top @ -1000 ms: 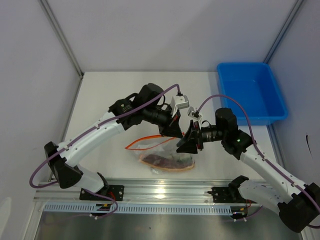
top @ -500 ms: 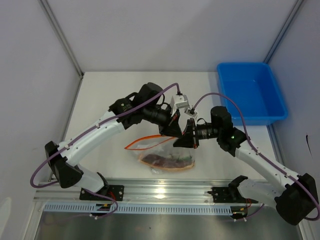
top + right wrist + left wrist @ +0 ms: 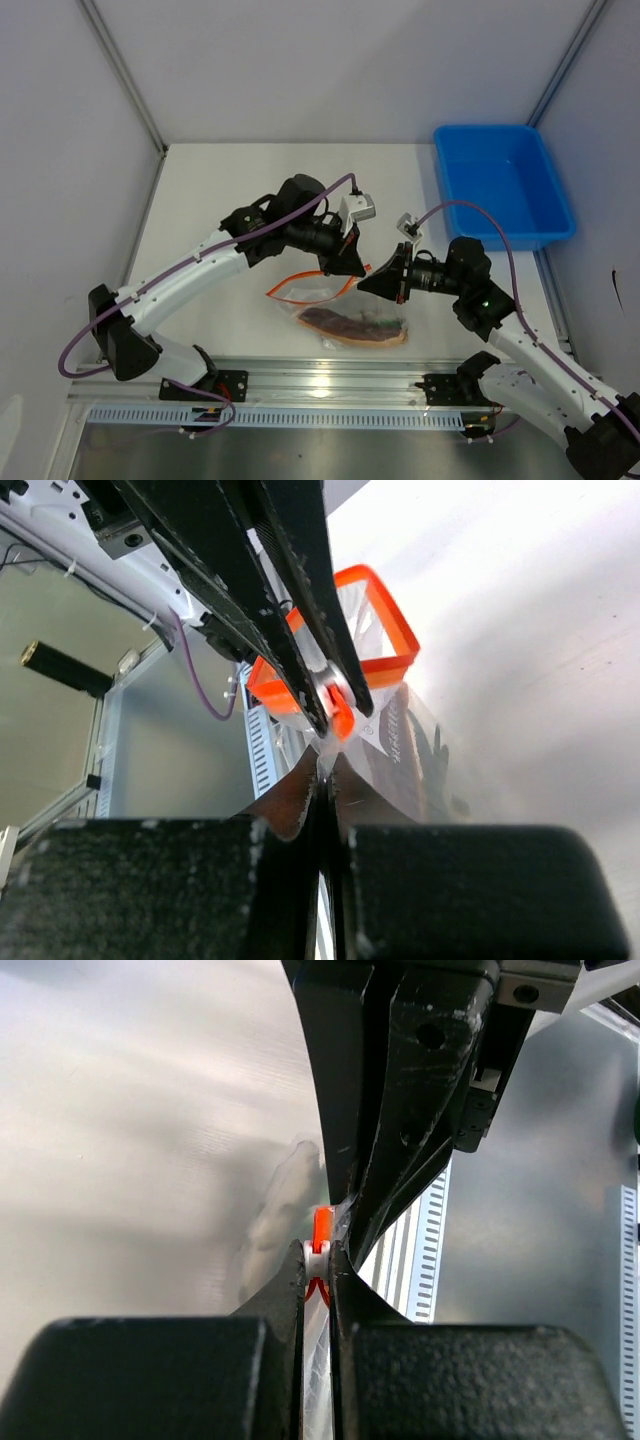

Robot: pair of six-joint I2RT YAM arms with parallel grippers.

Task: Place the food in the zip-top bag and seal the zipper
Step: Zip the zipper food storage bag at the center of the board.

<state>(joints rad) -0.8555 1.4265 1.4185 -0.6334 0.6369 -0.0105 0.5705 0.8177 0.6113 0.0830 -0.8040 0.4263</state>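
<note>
Where the two arms meet above the white bench [image 3: 200, 200], the left fingers [image 3: 282, 1295] are clamped on the thin orange-red zipper strip [image 3: 321, 1228]. A short piece of it stands up out of the narrow slit between their tips. The right fingers [image 3: 290, 802] are pressed together with no gap showing. They nip the film of the clear crinkly plastic zip-top bag [image 3: 330, 305] right beside that strip. Their tips come in opposite the left fingers, so near that I cannot tell whether the two pairs touch. From the left wrist camera, the right fingers reach down from above to the same spot on the strip.

Just past both sets of fingertips the rest of the zipper strip spreads into a wide open loop, partly behind the left fingers as the right wrist camera sees it. From above, that loop runs out beneath the left fingers.

The bag's body lies on the bench on the near side of the fingers, toward the arm bases. Inside it the dark red-brown and orange toy food [image 3: 355, 324] shows through the film, just beyond the right fingertips.

A blue rectangular plastic tray [image 3: 500, 185] sits well apart from the right fingers, out to their far right on the bench.
</note>
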